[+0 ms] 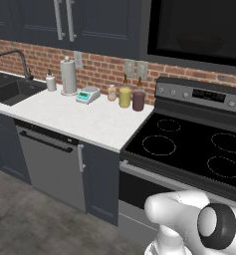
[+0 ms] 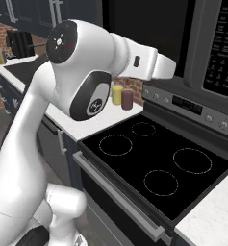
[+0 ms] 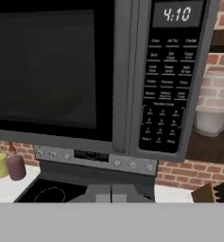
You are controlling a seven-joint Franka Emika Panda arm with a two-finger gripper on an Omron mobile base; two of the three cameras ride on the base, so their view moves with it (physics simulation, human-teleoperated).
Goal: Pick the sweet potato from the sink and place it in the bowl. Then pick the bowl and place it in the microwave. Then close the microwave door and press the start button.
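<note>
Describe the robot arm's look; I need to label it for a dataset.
The glossy white arm has rounded, tube-like links. Round dark-grey caps mark its joints, one bearing a small white logo. A small dark rectangle sits on the forearm. The gripper ends in two flat grey fingertips.

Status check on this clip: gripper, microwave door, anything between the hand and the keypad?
Gripper shut, holding nothing, facing the large black microwave. Wide dark-grey microwave door closed. Keypad panel ahead, start not yet pressed. Nothing in the way.
</note>
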